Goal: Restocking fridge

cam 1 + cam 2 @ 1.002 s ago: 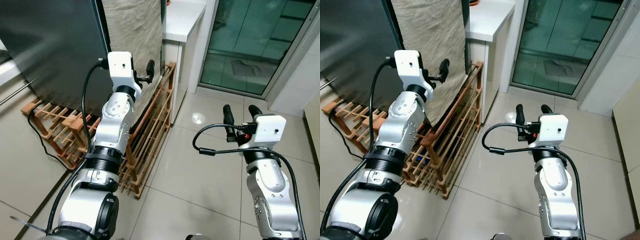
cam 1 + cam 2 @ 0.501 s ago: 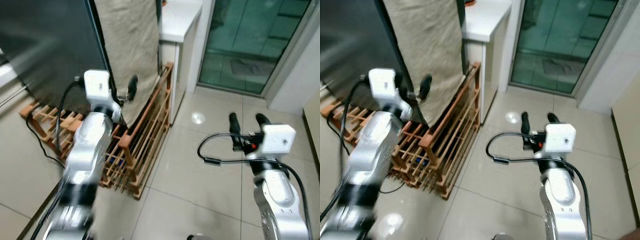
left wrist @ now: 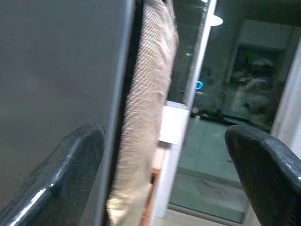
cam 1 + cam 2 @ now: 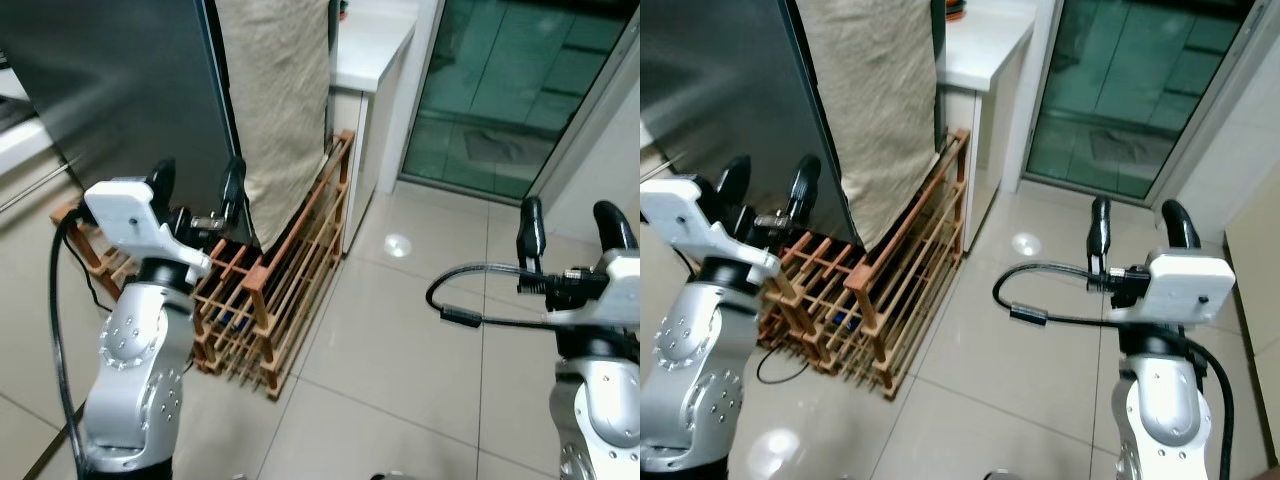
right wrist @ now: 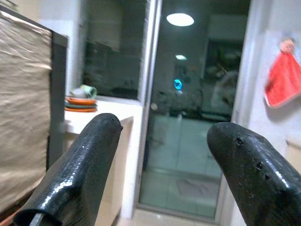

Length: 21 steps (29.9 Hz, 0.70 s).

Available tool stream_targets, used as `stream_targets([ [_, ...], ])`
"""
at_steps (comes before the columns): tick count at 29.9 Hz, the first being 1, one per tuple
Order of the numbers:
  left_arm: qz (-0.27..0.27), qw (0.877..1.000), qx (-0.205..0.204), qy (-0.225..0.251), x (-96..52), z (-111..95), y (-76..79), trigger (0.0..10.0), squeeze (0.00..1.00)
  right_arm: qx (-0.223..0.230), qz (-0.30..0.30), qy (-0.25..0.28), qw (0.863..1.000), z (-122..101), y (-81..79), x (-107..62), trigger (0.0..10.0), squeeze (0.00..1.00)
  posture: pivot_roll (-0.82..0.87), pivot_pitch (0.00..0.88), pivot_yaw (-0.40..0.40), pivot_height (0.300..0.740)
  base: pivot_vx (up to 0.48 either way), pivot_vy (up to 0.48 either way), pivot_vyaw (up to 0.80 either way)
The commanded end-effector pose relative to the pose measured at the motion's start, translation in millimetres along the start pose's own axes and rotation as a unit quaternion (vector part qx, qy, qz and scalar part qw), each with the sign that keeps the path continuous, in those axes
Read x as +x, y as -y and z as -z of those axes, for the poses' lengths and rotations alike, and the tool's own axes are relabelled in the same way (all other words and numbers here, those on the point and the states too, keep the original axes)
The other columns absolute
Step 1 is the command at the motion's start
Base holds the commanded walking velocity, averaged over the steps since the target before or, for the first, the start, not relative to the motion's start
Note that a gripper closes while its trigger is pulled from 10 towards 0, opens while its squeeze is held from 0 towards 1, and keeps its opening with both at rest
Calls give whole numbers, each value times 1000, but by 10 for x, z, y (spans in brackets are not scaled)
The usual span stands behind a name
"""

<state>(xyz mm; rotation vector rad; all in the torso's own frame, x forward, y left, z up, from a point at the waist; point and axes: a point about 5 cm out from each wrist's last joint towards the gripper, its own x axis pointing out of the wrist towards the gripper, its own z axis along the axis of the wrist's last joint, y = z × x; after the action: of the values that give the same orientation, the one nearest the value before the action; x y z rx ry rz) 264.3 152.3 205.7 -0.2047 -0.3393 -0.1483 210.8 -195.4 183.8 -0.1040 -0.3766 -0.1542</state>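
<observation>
Approaching the fridge [image 4: 120, 90] appears to be the step in hand: nothing is carried, and the dark door is closed, so restocking proper has not begun. The left pincer [image 4: 197, 187] is raised in front of the lower door edge, its 2 black fingers spread wide and empty, pointing toward the seam where the door meets a beige cloth [image 4: 280, 90] hanging beside it. From the left wrist view that seam runs between the 2 fingertips [image 3: 75, 155], suggesting the pincer is lined up on the door edge but not touching it. The right pincer [image 4: 1132, 229] is held up over the tiled floor [image 4: 400, 330], well apart from the fridge, fingers likewise wide and empty, facing a glass door [image 4: 1120, 90]. A wooden rack [image 4: 270, 290] stands on the floor at the foot of the fridge, just below the left pincer, and a white counter [image 4: 980, 40] carries a stack of dishes [image 5: 80, 101]. The next move probably calls for hooking the door edge and swinging it open, while keeping the forearm off the rack.
</observation>
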Motion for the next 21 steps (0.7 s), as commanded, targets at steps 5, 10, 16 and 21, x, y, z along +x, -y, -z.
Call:
stream_targets([
  [5, 25, 999, 26, -13, 62, 60, 99, 10000, 0, -4, 9, -7, 1000, 97, 2, 59, 10000, 0, -109, 0, 28, 740, 0, 0, 0],
  [10, 26, 1000, 7, 8, 98, 3, 130, 10000, 0, -22, -9, 3, 1000, 104, -20, 144, 10000, 0, -114, 0, 29, 740, 378, 0, 0],
  [16, -13, 999, -20, 43, 146, -129, 67, 10000, 0, -43, -36, 63, 996, -94, -79, 225, 10000, 0, -115, 0, 23, 740, 428, 133, 0],
  [21, -2, 998, -16, 56, 167, -166, 113, 10000, 0, -53, -56, 97, 992, -224, -143, 261, 10000, 0, -121, 0, 11, 740, 389, 281, 0],
])
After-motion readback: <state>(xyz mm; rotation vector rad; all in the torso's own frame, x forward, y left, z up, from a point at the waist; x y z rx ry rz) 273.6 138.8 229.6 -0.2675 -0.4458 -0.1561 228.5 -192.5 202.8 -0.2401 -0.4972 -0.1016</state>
